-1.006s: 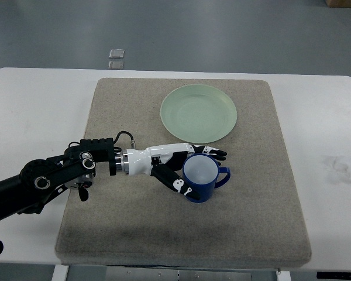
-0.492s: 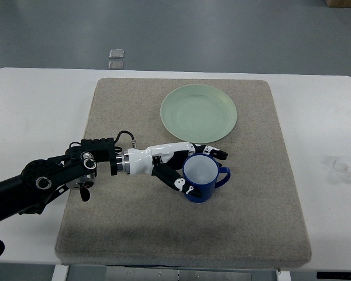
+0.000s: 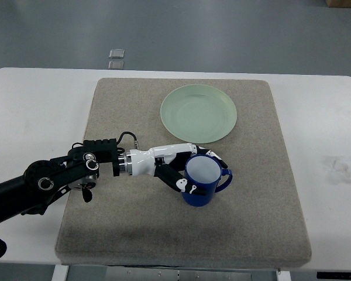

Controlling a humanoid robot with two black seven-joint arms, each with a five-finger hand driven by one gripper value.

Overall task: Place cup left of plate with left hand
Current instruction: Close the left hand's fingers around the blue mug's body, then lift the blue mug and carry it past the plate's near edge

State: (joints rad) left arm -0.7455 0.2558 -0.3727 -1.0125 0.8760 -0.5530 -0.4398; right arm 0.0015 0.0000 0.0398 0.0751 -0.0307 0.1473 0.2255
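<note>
While the left arm reaches in from the 9 o'clock edge of the worktop [image 3: 35, 105], its black forearm lies low across the grey mat [image 3: 134, 234] and ends in a white-and-black left robot hand [image 3: 178, 170]. That robot hand is wrapped around the cup [image 3: 202, 180], fingers [image 3: 213, 156] curling over the far side of the rim and the thumb pressed on the near wall, so it's gripping the cup, not spread wide.

Cup itself: glossy dark blue outside, pale white-ish inside, open top facing up, looks a bit tilted. Its handle sticks out toward 3 o'clock. It sits around the middle of the mat, slightly to the right.

Plate [image 3: 199, 113] is a plain pale green round one, at about 12 o'clock from the cup, near it but not touching. So the cup is below the plate in the view, not on its left side yet. Spot to the plate's 9 o'clock is just bare mat.

Further right, at 3 o'clock on the white worktop, there's a faint scuffed smudge [image 3: 338, 167]. Couple of small grey squares [image 3: 116, 58] on the floor past the far edge, around 11 o'clock.
</note>
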